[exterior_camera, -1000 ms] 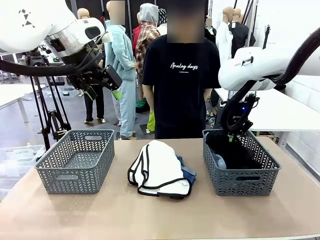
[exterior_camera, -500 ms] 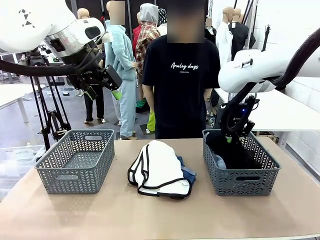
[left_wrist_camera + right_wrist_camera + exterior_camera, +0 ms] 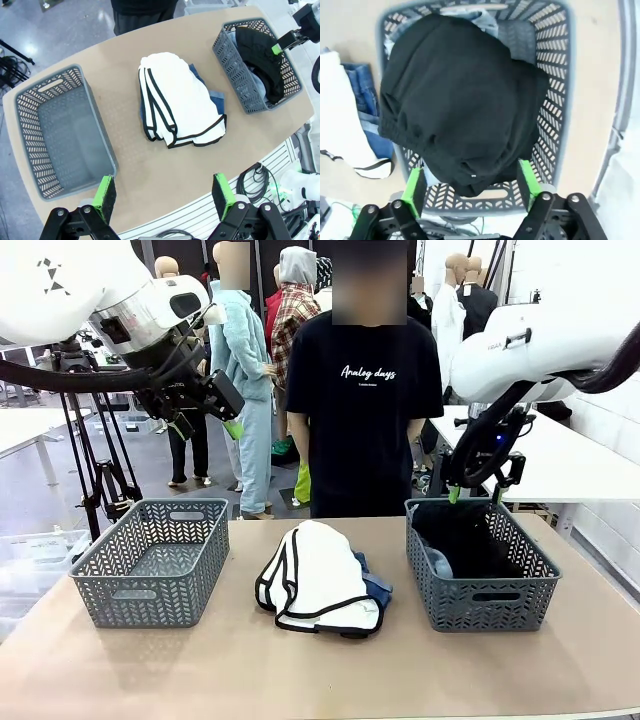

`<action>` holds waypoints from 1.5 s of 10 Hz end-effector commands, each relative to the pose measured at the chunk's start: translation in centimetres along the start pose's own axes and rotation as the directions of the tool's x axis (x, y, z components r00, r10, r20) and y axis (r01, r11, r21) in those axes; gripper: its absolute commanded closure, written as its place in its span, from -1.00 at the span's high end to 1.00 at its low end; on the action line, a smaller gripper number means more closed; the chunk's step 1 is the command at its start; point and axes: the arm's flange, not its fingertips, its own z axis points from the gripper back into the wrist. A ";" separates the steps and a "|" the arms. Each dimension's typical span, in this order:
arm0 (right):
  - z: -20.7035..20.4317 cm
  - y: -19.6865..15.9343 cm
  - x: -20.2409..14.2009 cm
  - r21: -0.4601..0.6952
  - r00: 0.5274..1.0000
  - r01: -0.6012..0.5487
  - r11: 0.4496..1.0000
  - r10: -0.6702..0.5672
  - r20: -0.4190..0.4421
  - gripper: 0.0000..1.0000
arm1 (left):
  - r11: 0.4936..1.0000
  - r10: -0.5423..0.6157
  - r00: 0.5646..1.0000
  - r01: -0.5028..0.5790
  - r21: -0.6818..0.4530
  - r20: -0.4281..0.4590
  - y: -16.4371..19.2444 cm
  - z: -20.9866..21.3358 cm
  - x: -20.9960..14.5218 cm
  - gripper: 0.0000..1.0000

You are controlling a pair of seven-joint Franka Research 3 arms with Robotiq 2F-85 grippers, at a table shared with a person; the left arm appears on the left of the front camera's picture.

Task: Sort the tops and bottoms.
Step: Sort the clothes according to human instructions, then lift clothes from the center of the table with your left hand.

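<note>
While black bottoms fill basket (image 3: 554, 102), white top (image 3: 318, 575) outside

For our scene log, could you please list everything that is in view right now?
left basket: one, grey, table's left
right basket: one, grey, table's right
black bottoms: one, black, uppermost in right basket
light denim: one, pale blue, in right basket under black bottoms
white top: one, white with black edging, table's middle
dark denim: one, blue, under white top
table: one, tan
person: one, black T-shirt, far side
left fingers: two, green-padded, open, raised over the table
right fingers: two, green-padded, open, above right basket
</note>
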 end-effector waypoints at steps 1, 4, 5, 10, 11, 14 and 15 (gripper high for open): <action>-0.6 -0.6 -0.8 -0.004 0.999 0.038 0.999 -0.038 0.034 1.00 | 1.000 0.001 1.000 -0.001 0.005 0.005 0.1 0.1 -0.1 1.00; 0.5 -0.3 -0.3 0.001 1.000 0.010 1.000 -0.010 0.013 1.00 | 1.000 0.001 1.000 -0.001 0.005 0.005 0.1 0.1 -0.1 1.00; 0.5 -0.3 -0.3 0.001 1.000 0.010 1.000 -0.010 0.013 1.00 | 1.000 0.001 1.000 -0.001 0.005 0.005 0.1 0.1 -0.1 1.00; 0.5 -0.3 -0.3 0.001 1.000 0.010 1.000 -0.010 0.013 1.00 | 1.000 0.001 1.000 -0.001 0.005 0.005 0.1 0.1 -0.1 1.00; 0.5 -0.3 -0.3 0.001 1.000 0.010 1.000 -0.010 0.013 1.00 | 1.000 0.001 1.000 -0.001 0.005 0.005 0.1 0.1 -0.1 1.00; 0.5 -0.3 -0.3 0.001 1.000 0.010 1.000 -0.010 0.013 1.00 | 1.000 0.001 1.000 -0.001 0.005 0.005 0.1 0.1 -0.1 1.00; 0.5 -0.3 -0.4 0.000 1.000 0.017 1.000 -0.017 0.013 1.00 | 1.000 0.001 1.000 -0.001 0.005 0.005 0.1 0.1 -0.1 1.00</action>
